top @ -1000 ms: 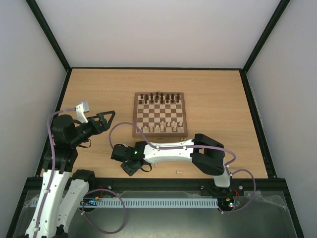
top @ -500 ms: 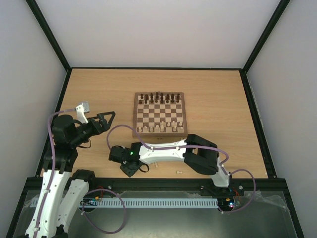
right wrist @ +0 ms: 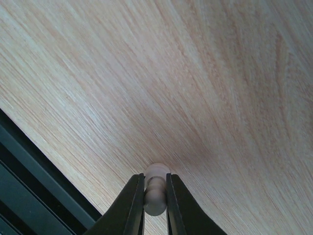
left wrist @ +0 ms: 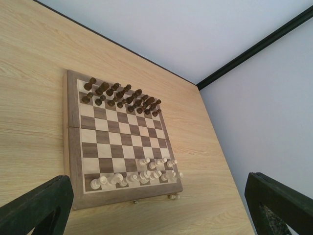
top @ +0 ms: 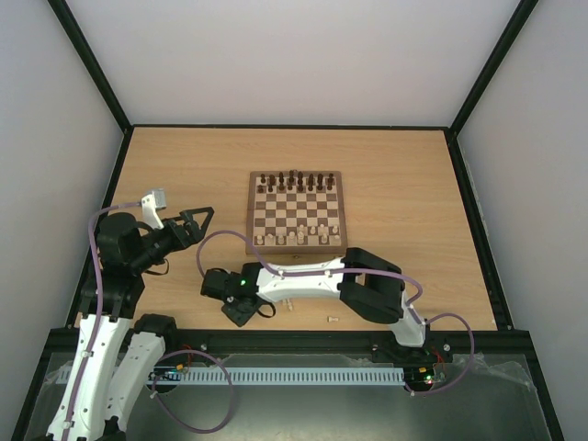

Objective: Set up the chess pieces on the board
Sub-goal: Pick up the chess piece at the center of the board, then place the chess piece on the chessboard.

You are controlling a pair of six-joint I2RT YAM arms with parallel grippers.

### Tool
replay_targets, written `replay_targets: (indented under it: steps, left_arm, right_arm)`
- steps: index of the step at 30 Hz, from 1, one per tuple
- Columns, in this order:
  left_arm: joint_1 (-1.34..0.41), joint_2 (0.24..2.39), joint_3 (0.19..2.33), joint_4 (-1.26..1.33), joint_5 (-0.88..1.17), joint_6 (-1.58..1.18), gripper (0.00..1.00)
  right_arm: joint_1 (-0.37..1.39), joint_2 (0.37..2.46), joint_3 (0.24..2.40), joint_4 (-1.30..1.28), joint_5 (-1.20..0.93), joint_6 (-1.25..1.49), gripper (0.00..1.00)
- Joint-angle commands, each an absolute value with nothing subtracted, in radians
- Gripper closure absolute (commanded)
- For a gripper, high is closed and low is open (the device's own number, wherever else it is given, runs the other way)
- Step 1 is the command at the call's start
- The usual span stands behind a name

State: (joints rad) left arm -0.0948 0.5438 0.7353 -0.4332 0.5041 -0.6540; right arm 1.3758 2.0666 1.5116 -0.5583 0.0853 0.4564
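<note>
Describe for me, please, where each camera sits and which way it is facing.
Top external: above and behind the bases, looking down on table and board; left arm and right arm show.
Left wrist: raised at left, facing across to the board; open left fingers at the bottom corners.
Right wrist: low over bare wood near the front edge, looking down; right fingers pinch a pale piece.
Shared: top and left wrist both show the board.

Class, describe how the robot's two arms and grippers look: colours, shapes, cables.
Both the left arm and right arm have white links, black joints and a looping lilac cable. A green light glows near the right wrist. The left gripper and right gripper have black tapering fingers.
</note>
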Motion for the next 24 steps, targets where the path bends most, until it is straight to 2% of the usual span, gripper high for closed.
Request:
replay_targets:
  steps: [1,9,14,18,24]
  left_arm:
    - [-0.089,0.539,0.742,-0.428,0.505,-0.649,0.01]
    - [-0.089,0.556,0.729,-0.404,0.512,-0.652,0.01]
    - [-0.089,0.572,0.718,-0.379,0.517,-0.654,0.01]
    - [-0.089,0.583,0.708,-0.365,0.518,-0.655,0.01]
    - [-0.089,0.601,0.697,-0.352,0.516,-0.648,0.01]
  right_arm:
    - [1.366,2.083,1.519,-0.589,0.083,0.446,0.89]
    - [1.245,1.842,1.4,-0.61,0.151,0.444,0.91]
    - [1.093,1.721,1.428,-0.675,0.187,0.395,0.91]
    - [0.972,1.729,1.506,-0.719,0.2,0.341,0.91]
    - [0.847,1.849,1.613,-0.743,0.184,0.285,0.91]
